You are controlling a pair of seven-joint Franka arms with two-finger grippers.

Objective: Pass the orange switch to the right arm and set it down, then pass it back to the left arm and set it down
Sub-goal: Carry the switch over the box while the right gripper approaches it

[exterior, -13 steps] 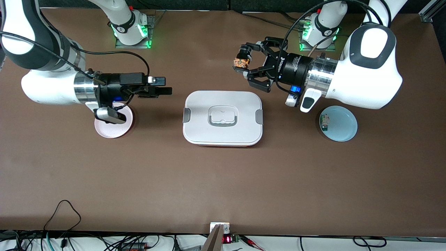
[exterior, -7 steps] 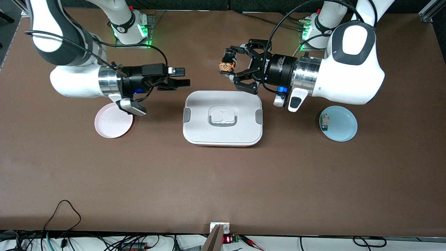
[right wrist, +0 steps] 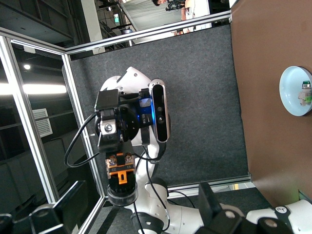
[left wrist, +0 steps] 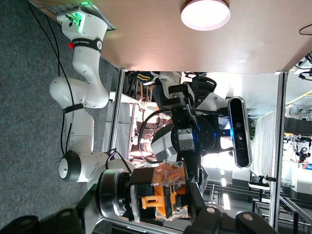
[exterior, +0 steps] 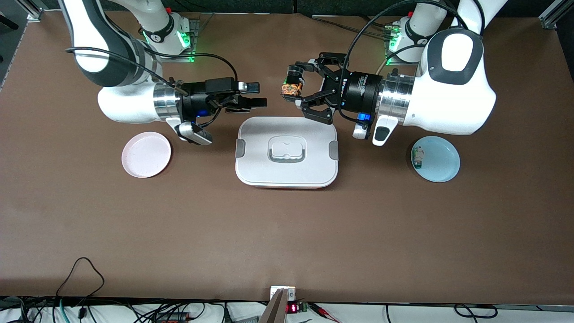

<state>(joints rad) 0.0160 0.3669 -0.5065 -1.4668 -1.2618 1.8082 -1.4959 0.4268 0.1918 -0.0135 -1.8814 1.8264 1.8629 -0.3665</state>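
Orange switch (exterior: 290, 88) is held in the left gripper (exterior: 299, 91) above the table just past the box (exterior: 287, 172), faced by the right gripper (exterior: 254, 94), jaws wide.

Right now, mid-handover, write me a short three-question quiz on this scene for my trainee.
1. True or false: the left claw grips the orange switch.
2. The right claw is: A) shut on the switch, B) open with nothing in it, C) resting on the box.
3. Which plate carries the small white-and-green component?

Key:
1. True; it holds it up, farther from the front camera than the box.
2. B; it faces the switch with a gap between them.
3. The blue plate, toward the left arm's end; the pink plate carries nothing.
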